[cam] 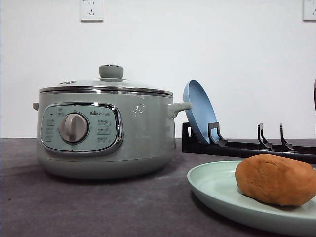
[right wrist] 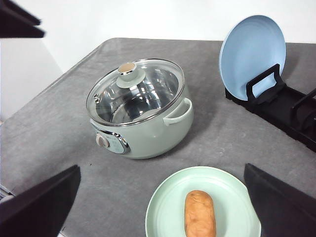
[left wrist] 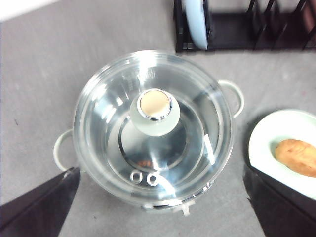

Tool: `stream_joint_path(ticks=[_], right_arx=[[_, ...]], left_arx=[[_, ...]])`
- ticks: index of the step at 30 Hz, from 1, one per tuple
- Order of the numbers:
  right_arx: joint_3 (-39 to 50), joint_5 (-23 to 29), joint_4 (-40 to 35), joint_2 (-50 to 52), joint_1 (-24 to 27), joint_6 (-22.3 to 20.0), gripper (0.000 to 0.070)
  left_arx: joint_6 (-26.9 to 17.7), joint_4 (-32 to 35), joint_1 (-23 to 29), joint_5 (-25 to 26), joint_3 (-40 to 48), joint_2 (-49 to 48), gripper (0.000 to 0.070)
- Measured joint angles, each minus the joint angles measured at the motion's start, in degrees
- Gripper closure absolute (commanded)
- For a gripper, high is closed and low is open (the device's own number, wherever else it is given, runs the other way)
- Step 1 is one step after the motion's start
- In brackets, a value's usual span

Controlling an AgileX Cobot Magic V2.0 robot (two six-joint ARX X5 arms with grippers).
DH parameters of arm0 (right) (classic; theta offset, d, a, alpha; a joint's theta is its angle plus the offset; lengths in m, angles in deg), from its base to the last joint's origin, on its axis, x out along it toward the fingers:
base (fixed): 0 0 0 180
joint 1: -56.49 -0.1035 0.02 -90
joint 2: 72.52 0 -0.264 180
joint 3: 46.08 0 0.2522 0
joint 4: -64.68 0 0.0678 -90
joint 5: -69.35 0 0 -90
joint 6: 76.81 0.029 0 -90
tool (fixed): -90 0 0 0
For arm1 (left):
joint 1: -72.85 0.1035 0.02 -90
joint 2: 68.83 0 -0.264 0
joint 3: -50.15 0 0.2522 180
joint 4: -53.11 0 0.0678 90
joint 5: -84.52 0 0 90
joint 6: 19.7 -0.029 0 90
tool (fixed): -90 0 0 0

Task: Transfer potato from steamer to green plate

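Observation:
The potato (cam: pixel 276 178) is an orange-brown oval lying on the green plate (cam: pixel 217 190), at the table's front right. The pale green steamer (cam: pixel 143 138) stands to the left of the plate with its glass lid on. My left gripper (left wrist: pixel 160 170) hangs open above the lid knob (left wrist: pixel 154 111), with nothing between its fingers. From there the potato (left wrist: pixel 297 157) and green plate (left wrist: pixel 266 143) lie off to one side. My right gripper (right wrist: pixel 162 167) is open, high above the table, over the potato (right wrist: pixel 200 215), green plate (right wrist: pixel 168 202) and steamer (right wrist: pixel 148 143).
A blue plate (cam: pixel 197 113) stands upright in a black dish rack (cam: pixel 256 148) behind the green plate, close to the steamer's right handle. A reddish-brown item stands at the rack's right end. The grey table's left edge (right wrist: pixel 44 94) runs beside the steamer.

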Motion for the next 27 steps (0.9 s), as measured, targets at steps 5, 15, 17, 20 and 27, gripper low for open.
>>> stream_joint_path(ticks=[5, 15, 17, 20, 27], right_arx=[[0.0, 0.0, 0.0, -0.01, 0.0, -0.43, 0.0], [0.0, 0.0, 1.03, 0.0, 0.0, -1.11, 0.0], [0.0, 0.0, 1.05, -0.01, 0.0, -1.32, 0.0], [0.0, 0.0, 1.05, -0.01, 0.0, -1.95, 0.0], [0.0, 0.02, 1.05, 0.02, 0.0, -2.15, 0.0]], left_arx=[[0.18, 7.58, -0.02, 0.0, 15.39, -13.77, 0.0], [3.79, 14.41, -0.04, 2.67, 35.96, -34.71, 0.0], [4.68, 14.62, -0.02, 2.67, 37.73, -37.62, 0.0], [5.47, 14.99, -0.07, 2.67, 38.12, -39.49, 0.0], [5.7, 15.17, -0.07, 2.67, 38.19, -39.32, 0.0]])
